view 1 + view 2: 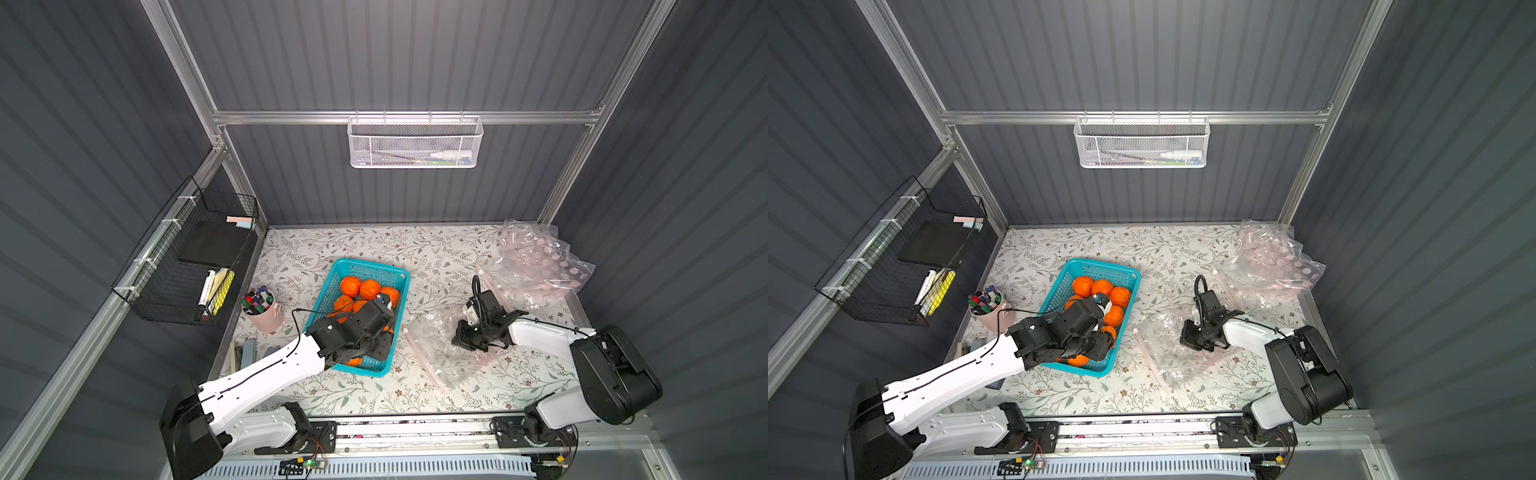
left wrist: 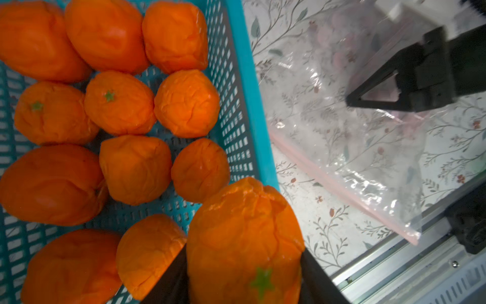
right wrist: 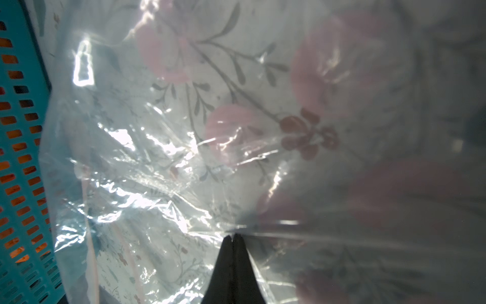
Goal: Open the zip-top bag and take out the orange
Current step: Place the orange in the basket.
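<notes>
One orange (image 2: 244, 210) clamped in left end effector (image 2: 243, 251)

In the left wrist view the picture's edge cuts off the left end effector (image 2: 243, 250) and part of the orange (image 2: 244, 223) between its fingers. In both top views the left arm (image 1: 270, 370) covers that end effector's tips, much of the near half of the teal basket (image 1: 374, 266) and part of the flat things (image 1: 249, 351) at the counter (image 1: 415, 249) edge. In the right wrist view the zip-top bag (image 3: 157, 158) blurs the counter pattern behind it. The white mesh basket (image 1: 374, 145) holds items too small to tell.
</notes>
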Robot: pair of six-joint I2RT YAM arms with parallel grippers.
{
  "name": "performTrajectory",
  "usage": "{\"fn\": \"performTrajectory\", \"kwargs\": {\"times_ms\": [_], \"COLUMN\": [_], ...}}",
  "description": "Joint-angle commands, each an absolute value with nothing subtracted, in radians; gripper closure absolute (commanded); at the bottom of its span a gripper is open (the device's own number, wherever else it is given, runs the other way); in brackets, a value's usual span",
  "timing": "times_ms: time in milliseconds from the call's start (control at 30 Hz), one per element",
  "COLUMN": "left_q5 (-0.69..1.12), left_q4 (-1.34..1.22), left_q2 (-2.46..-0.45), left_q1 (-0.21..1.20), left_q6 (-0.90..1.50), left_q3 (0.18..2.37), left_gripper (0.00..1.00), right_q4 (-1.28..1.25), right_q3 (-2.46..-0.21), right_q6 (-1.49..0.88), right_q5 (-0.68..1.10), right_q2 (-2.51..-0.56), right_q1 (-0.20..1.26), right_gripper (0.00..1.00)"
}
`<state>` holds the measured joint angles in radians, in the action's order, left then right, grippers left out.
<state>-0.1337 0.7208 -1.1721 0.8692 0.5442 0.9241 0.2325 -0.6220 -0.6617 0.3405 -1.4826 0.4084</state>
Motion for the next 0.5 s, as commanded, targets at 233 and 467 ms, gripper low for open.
{"fn": "performTrajectory", "kwargs": {"times_ms": [233,467], "left_q5": [-0.065,-0.007], "left_q4": [0.732,0.671], "left_q2": [-1.242,-1.295], "left_q1": [0.812,0.813], "left_q6": [0.578,0.575], "left_q3": [0.846,0.825], "left_gripper": [0.47,0.43], "right_q4": [0.346,0.349], "right_q3": [-0.585,-0.588], "right_q6": [-0.654,-0.652], "right_q5": [0.253,0.254], "right_q2": [-1.528,-1.525], "right_q1": [0.411,0.410], "right_gripper": [0.97,0.97]}}
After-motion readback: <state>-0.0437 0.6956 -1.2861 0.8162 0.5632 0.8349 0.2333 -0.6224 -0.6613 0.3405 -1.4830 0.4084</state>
